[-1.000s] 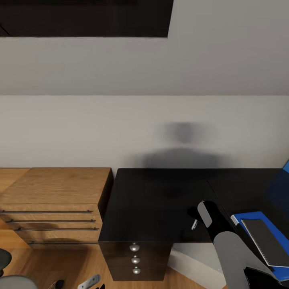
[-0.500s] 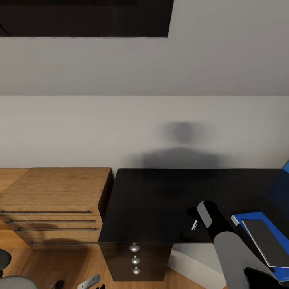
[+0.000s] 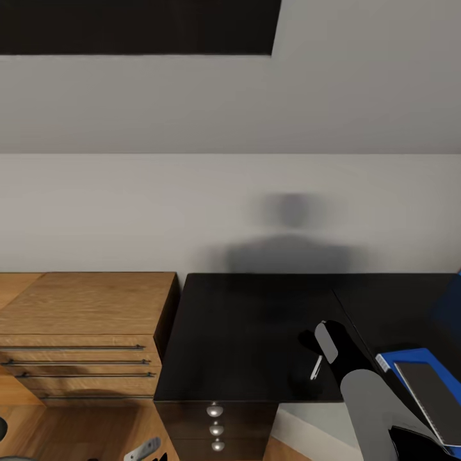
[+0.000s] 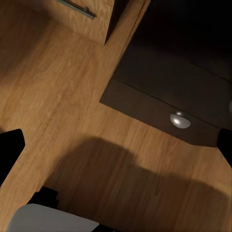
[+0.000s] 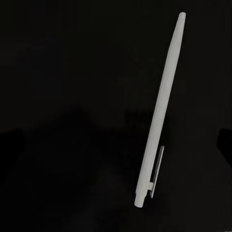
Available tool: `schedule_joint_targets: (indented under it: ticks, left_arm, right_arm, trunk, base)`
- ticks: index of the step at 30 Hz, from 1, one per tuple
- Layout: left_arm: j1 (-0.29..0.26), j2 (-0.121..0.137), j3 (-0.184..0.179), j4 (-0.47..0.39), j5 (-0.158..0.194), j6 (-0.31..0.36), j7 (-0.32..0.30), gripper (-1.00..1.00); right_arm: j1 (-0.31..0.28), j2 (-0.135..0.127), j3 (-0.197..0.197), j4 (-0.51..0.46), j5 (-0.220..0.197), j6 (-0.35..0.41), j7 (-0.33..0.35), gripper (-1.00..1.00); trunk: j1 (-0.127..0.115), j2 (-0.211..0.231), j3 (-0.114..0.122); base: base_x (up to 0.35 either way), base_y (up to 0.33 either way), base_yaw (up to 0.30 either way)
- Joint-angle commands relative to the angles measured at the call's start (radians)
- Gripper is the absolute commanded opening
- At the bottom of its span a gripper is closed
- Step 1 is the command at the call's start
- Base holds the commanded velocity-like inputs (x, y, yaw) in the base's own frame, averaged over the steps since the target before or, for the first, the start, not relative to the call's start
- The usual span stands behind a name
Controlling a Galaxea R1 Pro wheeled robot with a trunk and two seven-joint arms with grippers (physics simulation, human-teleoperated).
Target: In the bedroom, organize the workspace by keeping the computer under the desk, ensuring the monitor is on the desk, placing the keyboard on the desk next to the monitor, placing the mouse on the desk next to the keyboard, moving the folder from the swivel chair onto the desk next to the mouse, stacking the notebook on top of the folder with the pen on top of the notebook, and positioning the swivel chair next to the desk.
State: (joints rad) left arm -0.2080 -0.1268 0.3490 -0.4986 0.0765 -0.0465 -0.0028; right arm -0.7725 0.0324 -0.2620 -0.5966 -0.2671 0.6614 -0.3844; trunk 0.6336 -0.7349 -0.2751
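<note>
- One pen [image 5: 162,113] lay on the black desk [image 3: 250,333] just beside the right gripper [image 3: 320,352]; its grip could not be told.
- Notebook [image 3: 430,397] sat on the folder [image 3: 416,356].

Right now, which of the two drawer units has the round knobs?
The black drawer unit under the desk has round silver knobs. The light-wood drawer chest to its left has long bar handles instead.

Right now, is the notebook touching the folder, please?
Touching: the head view shows the notebook lying flat on the folder, blue showing around its edges.
</note>
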Motion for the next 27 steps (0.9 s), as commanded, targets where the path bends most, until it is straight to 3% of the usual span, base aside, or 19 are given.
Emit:
schedule_joint_targets:
  ticks: [1, 27]
  left_arm:
    - [-0.001, -0.001, 0.001, 0.0, 0.008, -0.002, 0.0, 1.0]
    - [-0.001, -0.001, 0.002, 0.0, 0.008, -0.001, 0.0, 1.0]
  right_arm:
    - [-0.001, 0.001, -0.003, -0.002, -0.011, 0.001, -0.008, 1.0]
    - [0.001, -0.038, -0.01, 0.001, -0.018, -0.012, -0.011, 1.0]
  trunk:
    - [0.0, -0.001, -0.001]
    - [0.0, -0.001, -0.001]
  base:
    - [0.075, 0.004, 0.0]
    - [0.009, 0.0, 0.0]
